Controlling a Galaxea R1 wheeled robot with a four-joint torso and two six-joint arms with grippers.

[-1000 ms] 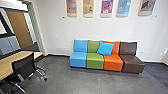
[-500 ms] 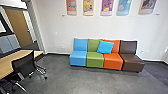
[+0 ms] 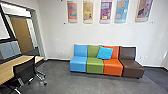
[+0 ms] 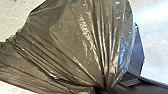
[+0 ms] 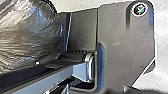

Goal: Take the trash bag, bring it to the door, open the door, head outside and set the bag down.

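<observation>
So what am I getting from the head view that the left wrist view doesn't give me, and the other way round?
Head view: the row of coloured seats with a bright blue cushion, the desk, the black mesh chair and the wall panels.
Left wrist view: the trash bag, its plastic drawn together in folds.
Both: grey floor.

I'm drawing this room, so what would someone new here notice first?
Probably the row of joined seats against the wall, in blue, green, orange and brown, with a bright blue cushion where green meets orange. Above hang five colourful panels. Up close, the left wrist view shows the shiny, gathered trash bag.
</observation>
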